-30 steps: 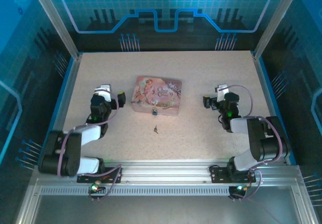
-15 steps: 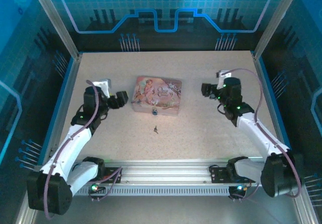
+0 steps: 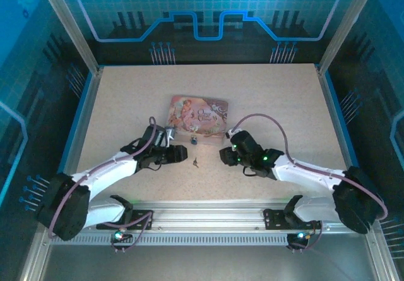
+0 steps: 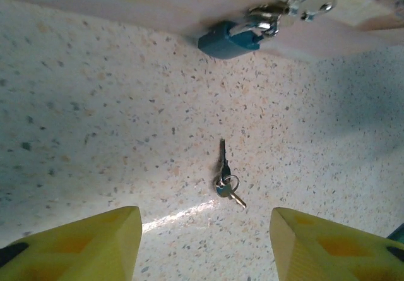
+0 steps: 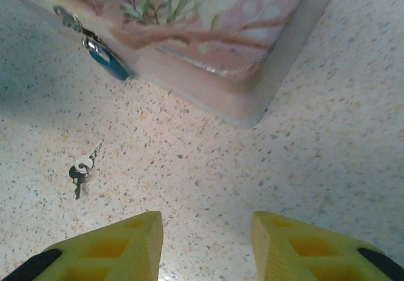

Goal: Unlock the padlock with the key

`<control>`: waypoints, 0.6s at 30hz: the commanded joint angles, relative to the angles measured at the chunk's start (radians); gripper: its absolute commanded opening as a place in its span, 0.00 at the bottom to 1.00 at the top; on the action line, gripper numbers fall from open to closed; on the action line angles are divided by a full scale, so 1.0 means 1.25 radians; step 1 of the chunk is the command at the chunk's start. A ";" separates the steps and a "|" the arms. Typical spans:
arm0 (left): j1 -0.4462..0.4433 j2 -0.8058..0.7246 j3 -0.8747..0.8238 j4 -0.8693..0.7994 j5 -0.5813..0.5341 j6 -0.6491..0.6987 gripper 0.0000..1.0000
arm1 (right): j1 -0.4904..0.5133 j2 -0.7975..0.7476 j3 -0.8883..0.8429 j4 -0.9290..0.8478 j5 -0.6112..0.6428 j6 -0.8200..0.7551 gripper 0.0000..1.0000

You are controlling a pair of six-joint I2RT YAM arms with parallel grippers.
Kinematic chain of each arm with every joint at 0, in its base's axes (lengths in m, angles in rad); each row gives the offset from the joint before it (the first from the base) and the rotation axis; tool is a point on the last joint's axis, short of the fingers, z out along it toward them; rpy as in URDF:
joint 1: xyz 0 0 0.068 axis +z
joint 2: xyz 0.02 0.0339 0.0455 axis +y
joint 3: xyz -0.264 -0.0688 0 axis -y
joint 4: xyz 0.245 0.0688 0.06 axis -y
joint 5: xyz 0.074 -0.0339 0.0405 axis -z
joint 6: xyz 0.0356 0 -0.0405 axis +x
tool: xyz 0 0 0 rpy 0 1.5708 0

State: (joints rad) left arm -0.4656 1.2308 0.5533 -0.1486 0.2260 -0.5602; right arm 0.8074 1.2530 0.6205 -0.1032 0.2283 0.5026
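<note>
Left gripper [image 3: 182, 154]: low over the table [image 3: 126, 98], just left of the key. Jaws are partly apart with nothing between them.
Right gripper [image 3: 225, 156]: low on the other side, near the key's right. It is also half-open and empty, its gap a little narrower than the left's.
Key [image 3: 196, 162]: flat on the table between the two grippers and touched by neither. The left wrist view shows a small ring with it.
Padlock [image 3: 194, 141]: just beyond the key, hanging from the clasp on the tin's near wall, shackle still through it.
Tin [image 3: 201, 112]: farthest back, lid down, resting where it was.
Change: a second ago both arms were pulled back, out to either side of the tin with jaws wide. Now both have reached in toward the middle and begun narrowing. Key, padlock and tin have not shifted.
Meaning: this looks like the approach to picking up the key, and nothing is grasped yet. The key lies flat and thin, so pinching it cleanly will likely be the hard part.
</note>
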 commanded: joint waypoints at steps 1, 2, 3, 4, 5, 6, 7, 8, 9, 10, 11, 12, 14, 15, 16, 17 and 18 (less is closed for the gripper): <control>-0.031 0.039 -0.017 0.096 0.008 -0.082 0.56 | 0.025 0.055 0.002 0.045 -0.002 0.038 0.40; -0.039 0.053 -0.017 0.109 0.006 -0.096 0.56 | 0.026 0.073 0.004 0.055 -0.014 0.044 0.39; -0.048 0.065 -0.015 0.117 0.001 -0.109 0.55 | 0.028 0.091 0.007 0.067 -0.025 0.050 0.39; -0.054 0.074 -0.013 0.120 -0.004 -0.122 0.54 | 0.028 0.107 0.009 0.076 -0.036 0.054 0.38; -0.060 0.084 -0.011 0.124 -0.008 -0.136 0.54 | 0.028 0.128 0.013 0.084 -0.047 0.056 0.38; -0.063 0.095 -0.007 0.125 -0.010 -0.151 0.54 | 0.028 0.143 0.019 0.093 -0.057 0.058 0.37; -0.066 0.102 -0.004 0.122 -0.012 -0.164 0.54 | 0.028 0.160 0.024 0.097 -0.065 0.059 0.37; -0.067 0.111 0.000 0.123 -0.013 -0.172 0.53 | 0.028 0.175 0.032 0.098 -0.072 0.059 0.37; -0.069 0.120 0.003 0.122 -0.012 -0.180 0.52 | 0.028 0.189 0.040 0.093 -0.077 0.057 0.36; -0.069 0.127 0.006 0.121 -0.012 -0.184 0.50 | 0.027 0.199 0.047 0.089 -0.078 0.056 0.35; -0.070 0.135 0.008 0.122 -0.012 -0.190 0.48 | 0.026 0.207 0.053 0.086 -0.078 0.055 0.35; -0.072 0.142 0.009 0.124 -0.011 -0.196 0.45 | 0.026 0.212 0.056 0.088 -0.082 0.052 0.34; -0.075 0.153 0.009 0.131 -0.019 -0.205 0.42 | 0.026 0.218 0.059 0.090 -0.086 0.047 0.33; -0.076 0.159 0.008 0.137 -0.026 -0.210 0.38 | 0.024 0.222 0.062 0.089 -0.087 0.044 0.33; -0.076 0.165 0.008 0.144 -0.029 -0.215 0.35 | 0.024 0.224 0.064 0.088 -0.087 0.042 0.33; -0.076 0.172 0.008 0.153 -0.029 -0.219 0.33 | 0.022 0.228 0.065 0.087 -0.088 0.040 0.32; -0.077 0.179 0.010 0.161 -0.030 -0.220 0.31 | 0.022 0.232 0.066 0.088 -0.092 0.039 0.32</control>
State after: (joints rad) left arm -0.5533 1.4300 0.5472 0.0154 0.2058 -0.8040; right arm 0.8310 1.5253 0.6765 -0.0059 0.1371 0.5537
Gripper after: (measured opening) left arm 0.319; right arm 0.319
